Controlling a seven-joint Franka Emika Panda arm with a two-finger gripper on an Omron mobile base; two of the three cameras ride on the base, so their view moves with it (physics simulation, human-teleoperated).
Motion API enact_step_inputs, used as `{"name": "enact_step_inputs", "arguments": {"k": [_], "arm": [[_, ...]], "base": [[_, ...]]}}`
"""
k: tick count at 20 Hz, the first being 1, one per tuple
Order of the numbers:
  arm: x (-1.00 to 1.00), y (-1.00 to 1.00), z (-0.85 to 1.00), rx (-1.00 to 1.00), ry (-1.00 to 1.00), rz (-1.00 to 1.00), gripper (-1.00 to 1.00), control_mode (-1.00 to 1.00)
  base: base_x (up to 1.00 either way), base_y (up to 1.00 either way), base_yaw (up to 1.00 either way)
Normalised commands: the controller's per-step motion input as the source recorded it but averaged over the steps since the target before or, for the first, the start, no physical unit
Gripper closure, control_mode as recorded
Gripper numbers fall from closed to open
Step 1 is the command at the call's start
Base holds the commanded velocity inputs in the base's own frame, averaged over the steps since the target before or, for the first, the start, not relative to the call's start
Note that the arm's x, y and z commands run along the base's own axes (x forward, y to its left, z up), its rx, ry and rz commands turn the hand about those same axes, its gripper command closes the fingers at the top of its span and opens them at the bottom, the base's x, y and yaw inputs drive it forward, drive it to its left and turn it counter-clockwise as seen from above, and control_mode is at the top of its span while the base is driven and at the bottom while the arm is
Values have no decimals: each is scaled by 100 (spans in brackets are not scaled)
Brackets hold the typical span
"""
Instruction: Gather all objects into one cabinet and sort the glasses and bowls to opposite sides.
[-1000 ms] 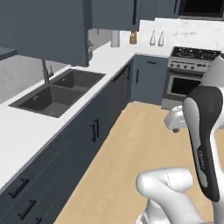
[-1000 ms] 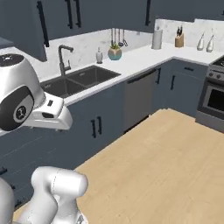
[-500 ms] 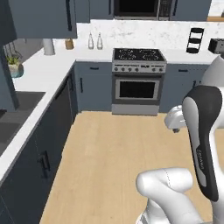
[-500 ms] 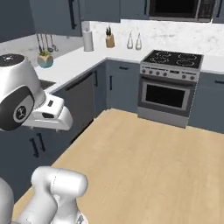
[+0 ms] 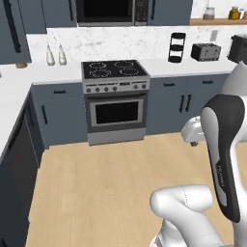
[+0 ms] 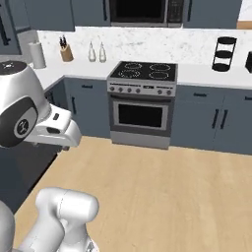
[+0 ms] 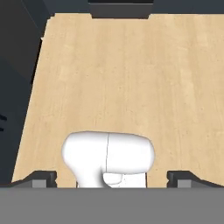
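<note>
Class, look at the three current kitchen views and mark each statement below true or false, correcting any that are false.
1. The stove sits between two stretches of white counter. True.
2. The oven door hangs open. False: it is shut, with its bar handle across the top.
3. The gripper is open with nothing between its fingertips. True.
4. The toaster stands on the wooden floor. False: it stands on the counter to the right of the stove.
5. Two small bottles stand on the counter left of the stove. True.
6. The black tiered rack holds a red cup. False: its tiers look bare.
</note>
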Motion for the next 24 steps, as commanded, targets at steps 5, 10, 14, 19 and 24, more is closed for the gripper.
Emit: {"name": "enact_step_inputs", "arguments": {"k": [5, 10, 14, 19, 24], "arm": [[0, 0, 0, 0, 0, 0, -100, 100], [0, 0, 0, 0, 0, 0, -100, 100], [0, 0, 0, 0, 0, 0, -100, 100], [0, 0, 0, 0, 0, 0, -100, 100], [0, 0, 0, 0, 0, 0, -100, 100]], "base": [[100, -21, -14], [100, -18, -3], [100, -42, 5], [100, -44, 14], [88, -32, 62]]}}
